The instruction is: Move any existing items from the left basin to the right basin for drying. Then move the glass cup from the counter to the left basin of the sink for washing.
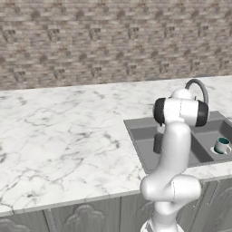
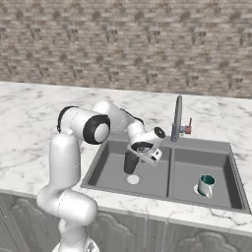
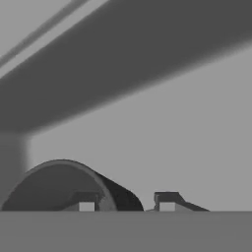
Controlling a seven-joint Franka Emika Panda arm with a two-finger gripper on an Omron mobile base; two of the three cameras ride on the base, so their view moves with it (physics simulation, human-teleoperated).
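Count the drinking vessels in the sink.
2: a dark cup in the left basin under the tool, and a teal mug in the right basin.

Broad open room is offered by the bench [image 1: 63,136] to the left of the sink [image 2: 224,147], where nothing stands on the marble. The left basin [image 2: 106,170] is mostly open: the glass cup [image 2: 131,162] stands upright by the drain, with the hand [image 2: 139,156] low over its rim (one fingertip is seen inside the cup). The right basin [image 2: 231,184] is partly taken by a teal mug [image 2: 206,185]. Passage along the back rim is blocked by the faucet [image 2: 177,118].
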